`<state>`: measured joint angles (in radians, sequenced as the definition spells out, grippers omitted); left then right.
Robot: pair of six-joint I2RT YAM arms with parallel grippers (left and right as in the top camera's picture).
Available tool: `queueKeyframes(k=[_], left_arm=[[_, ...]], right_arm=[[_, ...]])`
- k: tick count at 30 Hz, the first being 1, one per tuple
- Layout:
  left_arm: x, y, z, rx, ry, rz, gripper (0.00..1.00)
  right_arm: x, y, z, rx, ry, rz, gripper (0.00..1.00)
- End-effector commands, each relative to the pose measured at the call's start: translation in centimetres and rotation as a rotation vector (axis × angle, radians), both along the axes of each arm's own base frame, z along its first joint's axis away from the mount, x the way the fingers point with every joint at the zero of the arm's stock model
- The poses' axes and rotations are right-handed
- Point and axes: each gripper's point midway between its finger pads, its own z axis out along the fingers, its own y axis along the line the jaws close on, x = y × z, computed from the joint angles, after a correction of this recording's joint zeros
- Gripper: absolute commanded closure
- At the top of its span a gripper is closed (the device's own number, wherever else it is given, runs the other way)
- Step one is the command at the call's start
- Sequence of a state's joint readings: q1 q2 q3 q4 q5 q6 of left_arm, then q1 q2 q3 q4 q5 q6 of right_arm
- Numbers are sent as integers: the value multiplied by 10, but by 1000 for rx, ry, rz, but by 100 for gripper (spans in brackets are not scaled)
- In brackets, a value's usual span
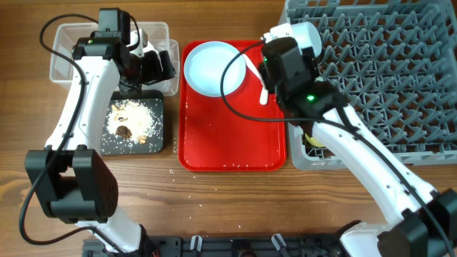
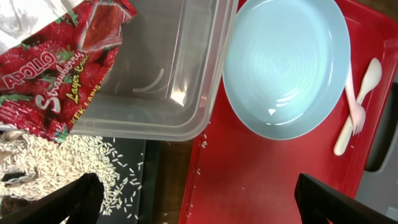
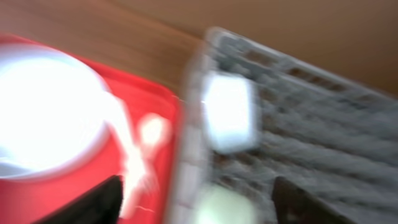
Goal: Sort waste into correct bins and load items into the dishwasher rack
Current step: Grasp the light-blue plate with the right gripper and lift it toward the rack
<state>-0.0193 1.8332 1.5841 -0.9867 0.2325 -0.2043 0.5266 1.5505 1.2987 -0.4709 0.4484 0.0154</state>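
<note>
1. The wrapper [image 2: 56, 68] is seen lying across a corner of the tub [image 2: 168, 74]. Being light, soft and crinkly, it is best pinched at a bunched fold.
2. The left pincer [image 2: 205, 199] is spread open and empty.
3. The right pincer [image 3: 189, 196] is blurred but seems open, beside the rack [image 3: 311, 124].

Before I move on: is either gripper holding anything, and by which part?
Nothing. Left gripper is open, clear of the crumpled red-and-white wrapper. Right gripper looks open and empty, though its view is blurred.

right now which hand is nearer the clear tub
Left. The left hand is over the edge of the clear tub; the right hand is beyond the red tray, by the rack.
</note>
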Motion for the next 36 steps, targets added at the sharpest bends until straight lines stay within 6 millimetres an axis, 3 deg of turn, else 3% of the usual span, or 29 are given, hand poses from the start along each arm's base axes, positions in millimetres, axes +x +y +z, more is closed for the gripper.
queueKeyframes(k=[1,3,5,8,11,14,21,26,30,32,36], left_arm=[[3,-1,12,2,-36,-3,0],[3,-1,12,2,-36,-3,0],[3,-1,12,2,-36,-3,0],[3,-1,12,2,-36,-3,0],[3,-1,12,2,-36,-3,0],[3,-1,12,2,-36,-3,0],[3,-1,12,2,-35,-3,0],[3,-1,12,2,-36,-3,0],[3,-1,12,2,-36,-3,0],[3,-1,12,2,-35,-3,0],[3,-1,12,2,-36,-3,0]], right_arm=[[-17,77,-2,470,151,193,0],[-14,94,-9,578,186,195,3],[-2,93,-27,628,205,90,17],[19,82,-67,693,222,-150,20],[30,92,-108,735,273,-200,25],[34,96,-147,761,330,-275,37],[30,92,-208,713,407,-348,51],[26,91,-231,701,446,-375,68],[8,91,-242,679,537,-382,95],[-7,89,-249,660,612,-394,96],[-7,83,-236,680,641,-366,96]])
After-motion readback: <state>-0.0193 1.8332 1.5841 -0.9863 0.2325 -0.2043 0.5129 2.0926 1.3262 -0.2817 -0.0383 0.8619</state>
